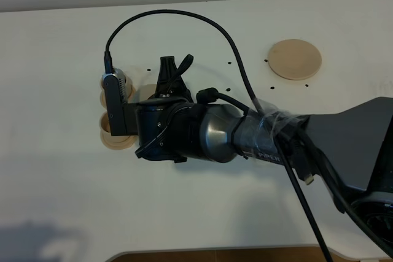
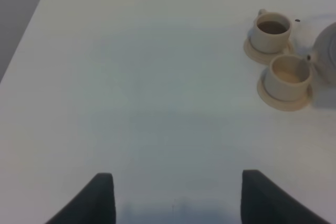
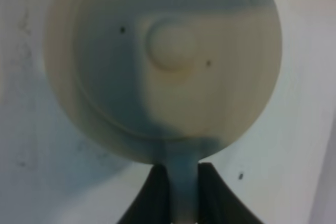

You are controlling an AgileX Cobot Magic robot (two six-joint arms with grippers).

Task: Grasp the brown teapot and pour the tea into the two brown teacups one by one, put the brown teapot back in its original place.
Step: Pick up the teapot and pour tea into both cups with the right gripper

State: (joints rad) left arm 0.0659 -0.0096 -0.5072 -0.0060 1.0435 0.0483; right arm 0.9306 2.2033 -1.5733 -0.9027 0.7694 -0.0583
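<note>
Right gripper (image 3: 184,176) pinches the brown teapot (image 3: 168,61) by its handle (image 3: 182,156) — pot body straight ahead of the fingertips, left of the desk's (image 1: 61,200) middle, just beside the two brown teacups (image 2: 270,30); left gripper (image 2: 176,198) spread.

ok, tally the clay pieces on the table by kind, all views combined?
teapot: 1
teacups: 2
cup saucers: 2
large flat disc: 1
Total: 6
</note>
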